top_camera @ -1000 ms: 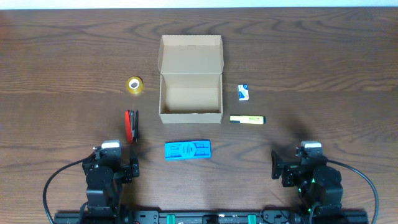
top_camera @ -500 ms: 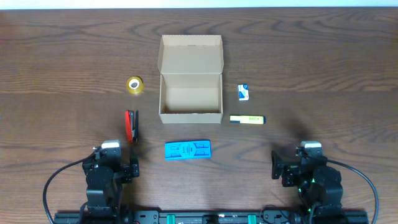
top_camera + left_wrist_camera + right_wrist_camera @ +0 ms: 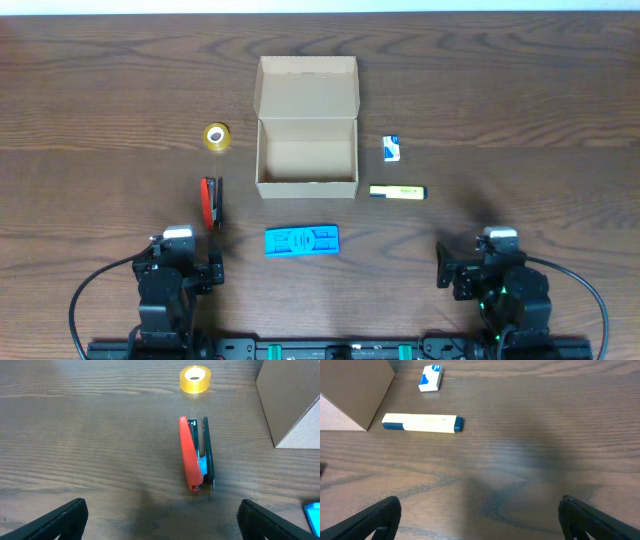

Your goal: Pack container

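Observation:
The container point(image 3: 306, 172) is a tan cardboard box in the table's middle, lid flap open toward the back, nothing visible inside. Its corner shows in the left wrist view point(image 3: 292, 405) and the right wrist view point(image 3: 355, 395). Around it lie a yellow tape roll point(image 3: 216, 137), a red stapler point(image 3: 210, 203), a blue flat package point(image 3: 301, 241), a yellow highlighter point(image 3: 397, 192) and a small white-blue eraser point(image 3: 391, 149). My left gripper point(image 3: 160, 522) is open near the front edge, in front of the stapler point(image 3: 195, 454). My right gripper point(image 3: 480, 520) is open at the front right, in front and to the right of the highlighter point(image 3: 422, 423).
The dark wood table point(image 3: 500, 100) runs to a pale edge at the back. Both arm bases and cables sit along the front edge. The tape roll point(image 3: 195, 379) and eraser point(image 3: 430, 378) lie far ahead of the grippers.

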Controlling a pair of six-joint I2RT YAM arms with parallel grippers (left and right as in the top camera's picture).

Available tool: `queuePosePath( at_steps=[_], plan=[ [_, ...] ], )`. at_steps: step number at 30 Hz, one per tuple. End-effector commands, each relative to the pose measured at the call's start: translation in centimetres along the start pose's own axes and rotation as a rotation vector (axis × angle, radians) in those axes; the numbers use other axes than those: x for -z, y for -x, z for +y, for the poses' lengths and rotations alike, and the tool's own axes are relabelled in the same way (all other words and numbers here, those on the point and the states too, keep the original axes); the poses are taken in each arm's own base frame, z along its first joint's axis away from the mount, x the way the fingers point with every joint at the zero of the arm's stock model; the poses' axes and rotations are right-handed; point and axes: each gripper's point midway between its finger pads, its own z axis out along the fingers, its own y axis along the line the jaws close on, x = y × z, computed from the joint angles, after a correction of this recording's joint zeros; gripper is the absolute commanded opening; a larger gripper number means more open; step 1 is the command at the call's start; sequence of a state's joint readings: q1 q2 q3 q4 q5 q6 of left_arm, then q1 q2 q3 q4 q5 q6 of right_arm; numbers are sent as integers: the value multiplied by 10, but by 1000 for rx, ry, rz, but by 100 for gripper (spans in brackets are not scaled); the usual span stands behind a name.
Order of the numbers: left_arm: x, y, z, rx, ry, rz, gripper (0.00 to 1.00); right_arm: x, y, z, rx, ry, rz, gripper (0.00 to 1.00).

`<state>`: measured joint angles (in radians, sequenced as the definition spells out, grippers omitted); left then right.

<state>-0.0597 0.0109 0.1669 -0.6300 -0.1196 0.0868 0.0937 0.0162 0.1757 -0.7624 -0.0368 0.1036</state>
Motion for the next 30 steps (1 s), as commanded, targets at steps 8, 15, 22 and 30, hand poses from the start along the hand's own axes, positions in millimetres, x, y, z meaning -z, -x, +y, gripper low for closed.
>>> queuePosePath(
  at_steps=[8,15,22,30],
  plan=[
    [-2,-3,4,-12,23,5,95,12,22,1,-20,-8,13,99],
    [-2,-3,4,-12,23,5,95,21,76,13,-26,13,114,99],
    [-2,-3,4,-12,23,4,96,4,131,24,-70,30,286,99],
    [-2,-3,4,-12,23,4,95,-47,158,37,-73,17,548,99]
  ],
)
